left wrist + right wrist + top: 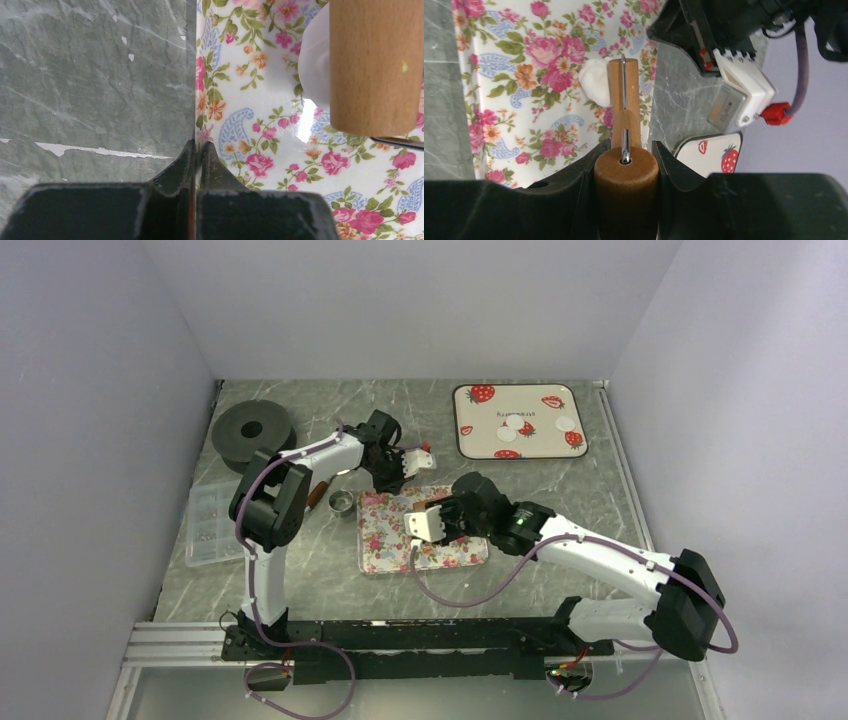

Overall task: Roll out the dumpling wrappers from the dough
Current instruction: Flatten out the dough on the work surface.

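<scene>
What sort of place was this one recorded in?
Probably a lab benchtop staged as a dumpling station: plain white walls box in a marble-look table, a wooden rolling pin by dough on a floral tray, and white wrappers on a strawberry tray.

Black round disc with centre hole (pixel 252 428) is lying back-left on grey marbled bench (pixel 300 580), clear plastic compartment box (pixel 212 525) is lying near it, small metal cup (pixel 342 503) is standing just beside floral rectangular tray (pixel 385 540), strawberry-print tray (pixel 545 445) is sitting back-right.

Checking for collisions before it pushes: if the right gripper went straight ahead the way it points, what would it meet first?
Likely the white dough: the rolling pin held in the right gripper leads, its far end beside the lump on the floral tray. Depth is unclear.
</scene>
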You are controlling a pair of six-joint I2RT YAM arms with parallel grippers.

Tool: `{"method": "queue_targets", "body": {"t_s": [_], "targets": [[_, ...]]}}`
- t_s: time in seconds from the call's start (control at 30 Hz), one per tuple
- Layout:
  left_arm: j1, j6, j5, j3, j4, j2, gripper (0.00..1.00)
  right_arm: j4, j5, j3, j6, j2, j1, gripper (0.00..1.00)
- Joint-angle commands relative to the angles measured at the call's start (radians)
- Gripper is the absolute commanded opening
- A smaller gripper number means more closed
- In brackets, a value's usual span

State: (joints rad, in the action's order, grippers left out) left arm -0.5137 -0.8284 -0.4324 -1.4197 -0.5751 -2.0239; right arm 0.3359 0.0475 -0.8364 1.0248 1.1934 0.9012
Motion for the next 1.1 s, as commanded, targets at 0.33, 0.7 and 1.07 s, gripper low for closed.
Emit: {"method": "queue_targets", "body": {"t_s": [0.33, 0.7, 1.07], "targets": [[-0.020, 0.022, 0.033, 0.052, -0.056, -0.029, 0.00, -0.006, -0.072, 0.025, 0.007, 0.063, 0.116, 0.00], [-0.020, 0.028, 0.049, 0.054, -0.053, -0.025, 0.00, 0.099, -0.118, 0.068, -0.071, -0.005, 0.202, 0.00], [-0.020, 0.037, 0.060, 0.056, -0.055, -0.021, 0.00, 0.019, -0.136, 0.015, -0.057, 0.121, 0.210, 0.00]]}}
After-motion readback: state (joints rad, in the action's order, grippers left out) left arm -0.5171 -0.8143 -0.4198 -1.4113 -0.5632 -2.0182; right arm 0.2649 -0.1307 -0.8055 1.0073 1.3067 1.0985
